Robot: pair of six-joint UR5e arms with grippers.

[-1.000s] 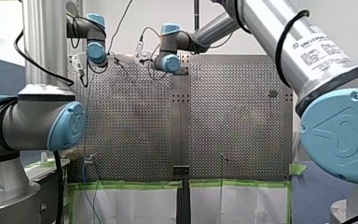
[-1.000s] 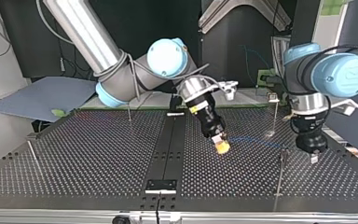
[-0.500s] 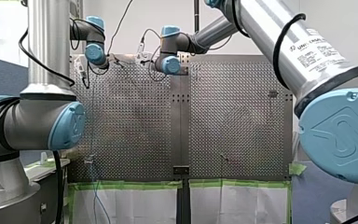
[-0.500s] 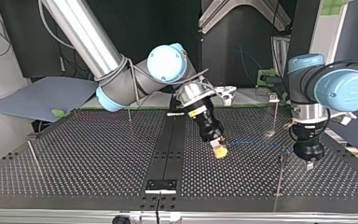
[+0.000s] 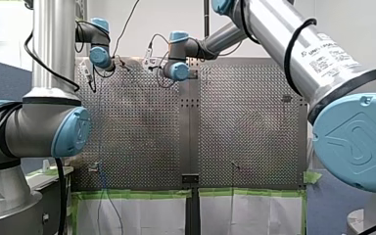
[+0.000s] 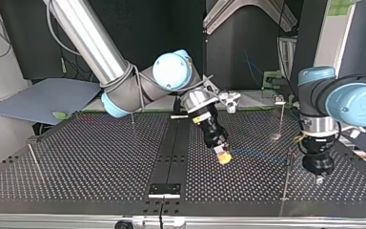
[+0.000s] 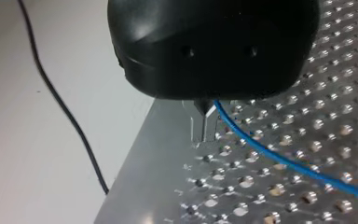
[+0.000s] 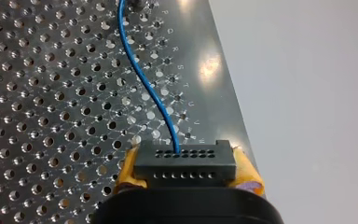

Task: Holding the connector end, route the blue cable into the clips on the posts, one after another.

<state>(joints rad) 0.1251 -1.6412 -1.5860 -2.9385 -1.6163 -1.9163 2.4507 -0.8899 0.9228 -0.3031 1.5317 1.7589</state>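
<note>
My right end effector (image 8: pixel 186 171) pinched the connector (image 8: pixel 186 161), its blue cable (image 8: pixel 144 88) running across the desk (image 8: pixel 51 116) to my left end effector (image 7: pixel 204 136), which pinched it.

1. A robotics lab: my left arm (image 5: pixel 49 122) and my right arm (image 5: pixel 293 54), industrial and blue-capped, reach over the worktop (image 5: pixel 142 122).
2. The worktop is a perforated metal plate with thin posts (image 6: pixel 286 179) standing in its holes.
3. Green tape (image 5: pixel 137 194) lines the worktop's edge; a plain white wall (image 5: pixel 176 19) stands beyond it.
</note>
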